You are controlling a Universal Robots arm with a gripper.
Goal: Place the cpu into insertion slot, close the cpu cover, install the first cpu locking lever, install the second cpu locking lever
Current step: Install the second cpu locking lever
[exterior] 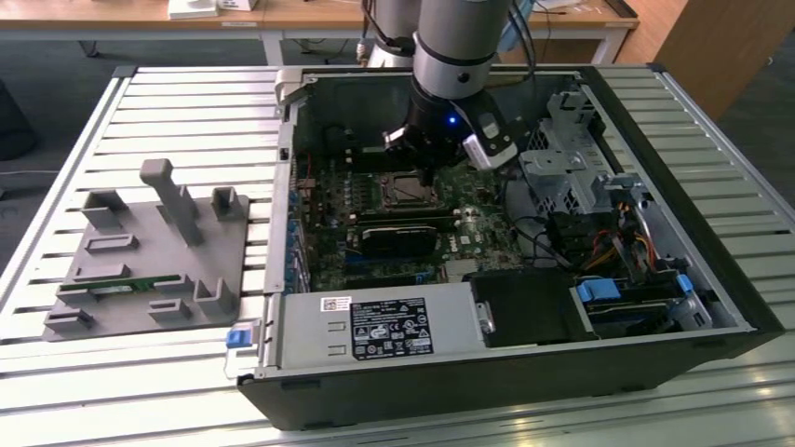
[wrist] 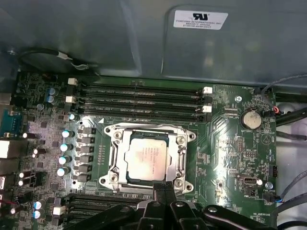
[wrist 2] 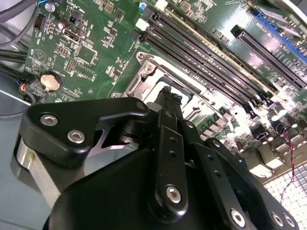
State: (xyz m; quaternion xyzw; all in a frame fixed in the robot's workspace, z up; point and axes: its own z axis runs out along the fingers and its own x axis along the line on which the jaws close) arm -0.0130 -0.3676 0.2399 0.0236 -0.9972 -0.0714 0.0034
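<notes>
Black gripper [wrist: 164, 189] linkage looms closest, fingers pressed together, holding nothing, at the insertion slot's [wrist: 113, 165] edge. On the green motherboard [wrist: 230, 143], the cpu [wrist: 146, 155] sits seated under the closed cpu cover [wrist: 180, 155]. Risk: fingertips slipping onto nearby components

Open room above the cpu [wrist: 147, 153], memory slots [wrist: 139, 100] just beside.

The arm [exterior: 453, 42] is showing silver-grey tubing with a blue light; its black gripper [wrist 2: 169, 103] is carrying silver screws behind the fingertips.
</notes>
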